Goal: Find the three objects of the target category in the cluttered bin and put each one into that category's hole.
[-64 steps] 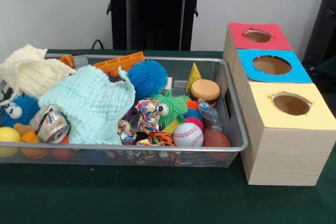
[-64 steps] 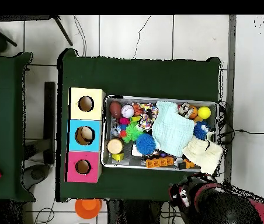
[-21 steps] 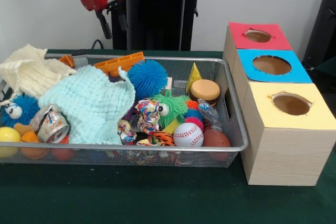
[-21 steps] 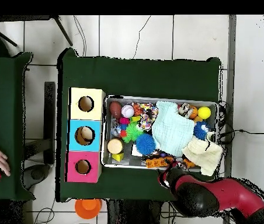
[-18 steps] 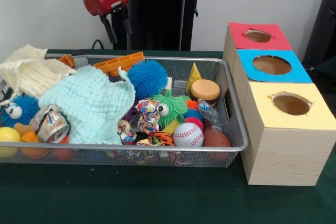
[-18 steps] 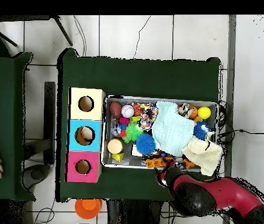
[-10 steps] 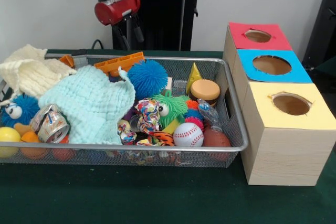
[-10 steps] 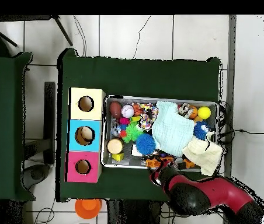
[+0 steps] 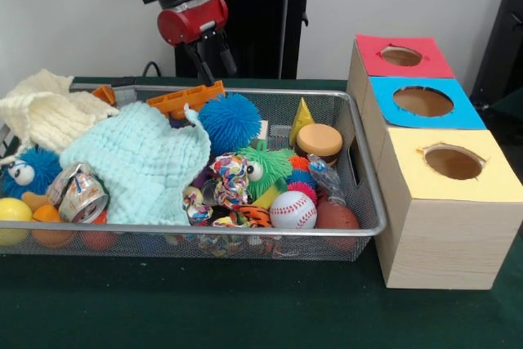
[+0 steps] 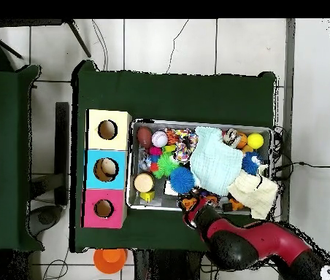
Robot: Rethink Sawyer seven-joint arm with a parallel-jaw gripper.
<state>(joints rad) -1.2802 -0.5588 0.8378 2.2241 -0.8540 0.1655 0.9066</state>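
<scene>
From my end the gripper (image 9: 212, 61) hangs with fingers spread wide, empty, above the orange toy block (image 9: 186, 99) at the wire bin's (image 9: 245, 239) back edge. No readable labels anywhere.

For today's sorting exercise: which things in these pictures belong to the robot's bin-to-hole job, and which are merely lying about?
Belongs to the job:
wire mesh bin with its clutter
red-topped hole box
blue-topped hole box
yellow-topped hole box
gripper, open, above the bin's far edge

Just lying about:
orange cup-like thing on the floor
black cable on the floor beside the table
</scene>
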